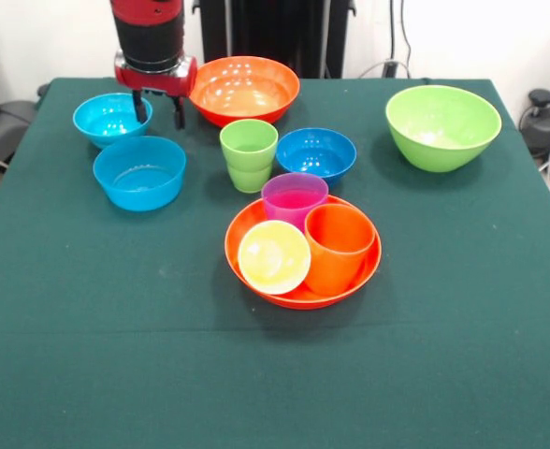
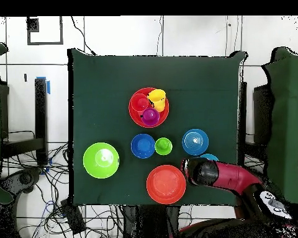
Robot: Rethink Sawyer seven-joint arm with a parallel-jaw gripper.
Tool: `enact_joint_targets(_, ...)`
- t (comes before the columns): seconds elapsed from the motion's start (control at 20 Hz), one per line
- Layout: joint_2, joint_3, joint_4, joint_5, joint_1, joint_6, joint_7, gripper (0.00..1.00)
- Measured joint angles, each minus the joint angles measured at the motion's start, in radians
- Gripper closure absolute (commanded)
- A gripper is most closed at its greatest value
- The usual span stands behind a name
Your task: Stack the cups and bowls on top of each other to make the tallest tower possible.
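Note:
My gripper (image 1: 158,110) is open and empty, hanging between a light blue bowl (image 1: 111,117) and a large orange bowl (image 1: 244,89) at the far side. One finger (image 1: 140,107) overlaps the light blue bowl's rim. A second light blue bowl (image 1: 139,171) sits just in front. The green cup (image 1: 249,154) stands upright beside the small dark blue bowl (image 1: 316,154). A second orange bowl (image 1: 298,299) at mid table holds the purple cup (image 1: 295,199), the orange cup (image 1: 339,248) and the yellow cup (image 1: 274,257), which is tipped over. The lime green bowl (image 1: 442,126) stands apart at the right.
In the overhead view my arm (image 2: 223,175) reaches in from the lower right and covers most of one light blue bowl (image 2: 208,157). The green cloth (image 1: 275,374) covers the table. Cables and equipment lie beyond the table edges.

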Motion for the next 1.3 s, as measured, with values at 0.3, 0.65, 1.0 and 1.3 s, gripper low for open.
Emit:
enact_joint_targets(0.3, 0.000, -0.002, 0.000, 0.000, 0.007, 0.000, 0.000, 0.00)
enact_joint_targets(0.65, 0.000, -0.006, 0.000, 0.000, 0.015, 0.000, 0.000, 0.00)
enact_joint_targets(1.0, -0.001, -0.024, -0.001, 0.000, 0.030, 0.000, 0.000, 1.00)
enact_joint_targets(1.3, -0.005, -0.028, -0.006, 0.000, 0.031, 0.000, 0.000, 1.00)
